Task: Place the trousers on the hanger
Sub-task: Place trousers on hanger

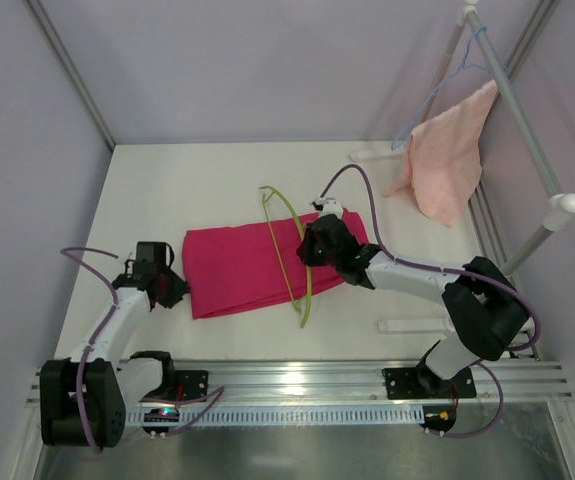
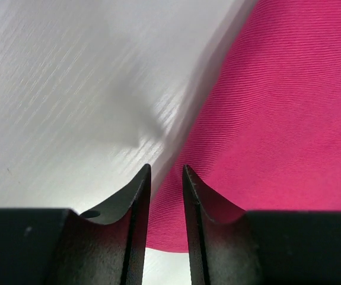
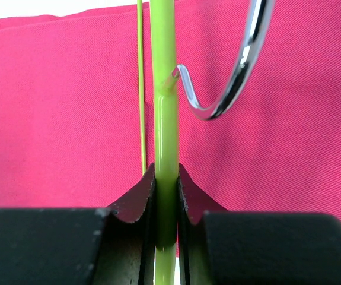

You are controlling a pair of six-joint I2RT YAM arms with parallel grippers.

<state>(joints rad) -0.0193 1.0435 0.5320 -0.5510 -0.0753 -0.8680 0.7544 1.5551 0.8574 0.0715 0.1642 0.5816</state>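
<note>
Resting low on the white table (image 1: pixel 217 190) at the left, the left gripper (image 2: pixel 166 172) sits at the left end of the trousers (image 1: pixel 242 268). Its jaws stand close together with a narrow slit between them. The magenta edge shows through that slit, but whether cloth is caught there cannot be told.

There is one pair of trousers, folded into a flat band in the middle of the table. Its long axis runs left to right, with the right end slightly farther away than the left.

One lime-green hanger (image 3: pixel 165 119) lies across the right part of the band. Its long axis runs far to near, crossing the trousers almost squarely, and its curved bar bulges toward the right. Its shiny metal hook (image 3: pixel 241 71) sits on the right side, over the magenta cloth.

The right gripper (image 3: pixel 166 172) is pressed together on the green bar, which is pinched between both fingers just near of the hook.

At the far right, one pale pink towel (image 1: pixel 447 165) hangs from a white rack (image 1: pixel 527 120), beside one thin blue wire hanger (image 1: pixel 422 108).
</note>
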